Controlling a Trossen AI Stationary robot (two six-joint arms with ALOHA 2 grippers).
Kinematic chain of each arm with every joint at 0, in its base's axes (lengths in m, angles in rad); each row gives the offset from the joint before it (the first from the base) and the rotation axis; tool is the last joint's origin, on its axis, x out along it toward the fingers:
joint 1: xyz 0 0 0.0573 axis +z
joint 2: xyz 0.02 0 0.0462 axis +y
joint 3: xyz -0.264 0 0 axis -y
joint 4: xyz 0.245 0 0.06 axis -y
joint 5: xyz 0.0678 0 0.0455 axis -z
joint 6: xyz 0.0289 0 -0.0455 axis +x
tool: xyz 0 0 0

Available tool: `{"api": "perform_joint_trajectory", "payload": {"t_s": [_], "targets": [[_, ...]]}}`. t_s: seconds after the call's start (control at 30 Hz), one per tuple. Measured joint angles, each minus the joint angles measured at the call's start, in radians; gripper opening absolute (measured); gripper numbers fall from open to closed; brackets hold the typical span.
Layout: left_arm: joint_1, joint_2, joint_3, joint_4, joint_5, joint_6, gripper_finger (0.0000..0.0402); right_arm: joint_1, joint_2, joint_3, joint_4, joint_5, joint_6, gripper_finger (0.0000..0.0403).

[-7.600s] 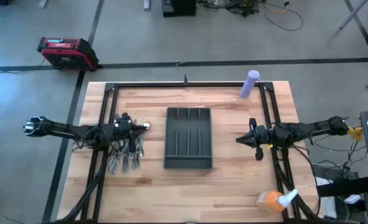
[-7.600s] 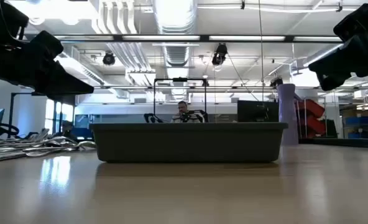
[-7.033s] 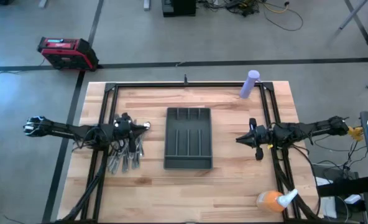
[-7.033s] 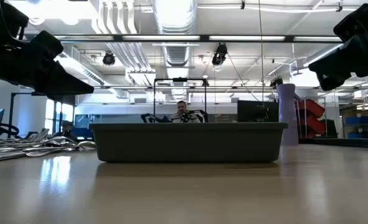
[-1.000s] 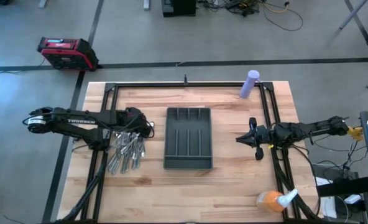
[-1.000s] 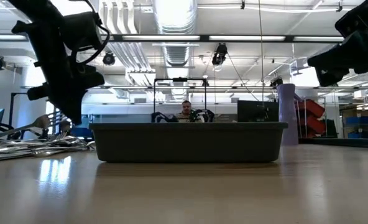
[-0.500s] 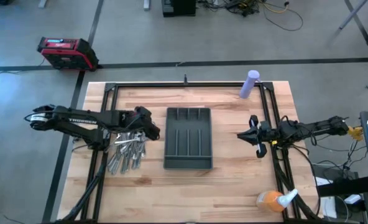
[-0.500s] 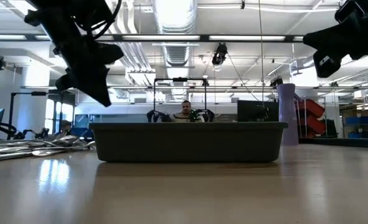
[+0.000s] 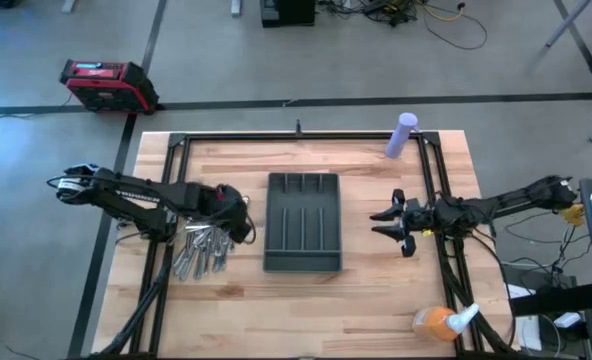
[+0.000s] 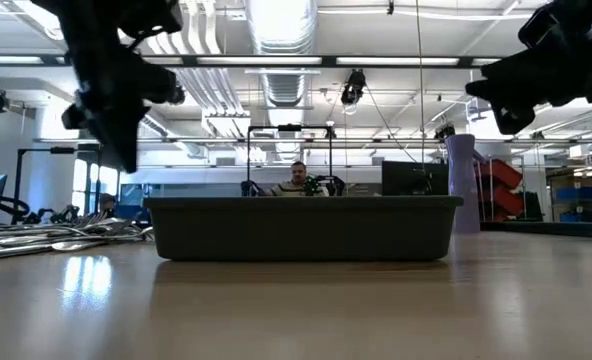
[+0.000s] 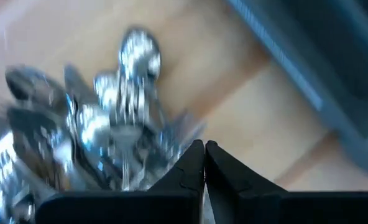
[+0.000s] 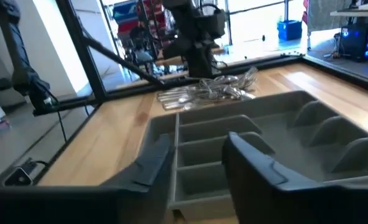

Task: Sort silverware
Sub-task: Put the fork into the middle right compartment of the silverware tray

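My left tool [image 9: 238, 212] has swung back from the tray side and now hangs over the near edge of the silverware [image 9: 204, 248], where half a second ago it reached further toward the tray [image 9: 303, 222]. In the left wrist view its fingers [image 11: 204, 163] are pressed together with nothing between them. So no piece has been lifted; the tool came away empty, and I judge sorting has not really started.

The silverware lies in one tangled heap on the table [image 9: 376, 300], directly below and just outboard of the left tool, on the side away from the tray. Spoon bowls show up in the left wrist view [image 11: 109, 124], stacked over one another. The tray compartments look empty from above and from the right wrist [image 12: 246, 149].

My right tool [image 9: 388, 222] has moved in toward the tray since a second ago and now sits just beside the tray's right wall, fingers spread wide, holding nothing.

Around: a purple cylinder [image 9: 403, 135] well behind the right tool, an orange object [image 9: 436, 321] at the table's front edge, a red case [image 9: 106, 84] on the floor.

Obstacle, as I see it: the pieces overlap, so singling one out with closed fingers will not work; the tool must open first.
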Motion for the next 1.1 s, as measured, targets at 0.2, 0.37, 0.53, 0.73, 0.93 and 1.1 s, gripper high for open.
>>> {"api": "perform_joint_trajectory", "payload": {"t_s": [0.2, 0.37, 0.53, 0.73, 0.93, 1.1], "targets": [[-0.089, 0.042, -0.038, 0.066, -0.069, -0.014, 0.0046, 0.000, 0.154, 0.000, 0.174, 0.000, -0.053, 0.0199], [-0.087, 0.105, -0.106, 0.166, -0.055, 0.069, 0.0115, 0.000, 0.229, 0.000, 0.248, -0.002, -0.051, 0.0219], [-0.085, 0.156, -0.159, 0.182, -0.068, 0.125, 0.0187, 0.000, 0.270, 0.000, 0.248, -0.005, -0.020, 0.0224], [-0.085, 0.187, -0.205, 0.272, -0.170, 0.205, 0.0243, 0.000, 0.298, 0.020, 0.248, -0.002, -0.018, 0.0216], [-0.083, 0.216, -0.269, 0.458, -0.195, 0.288, 0.0241, 0.000, 0.387, 0.088, 0.237, 0.009, -0.023, 0.0199], [-0.083, 0.214, -0.285, 0.490, -0.188, 0.271, 0.0182, 0.000, 0.485, 0.155, 0.232, 0.026, -0.055, 0.0177]]}}
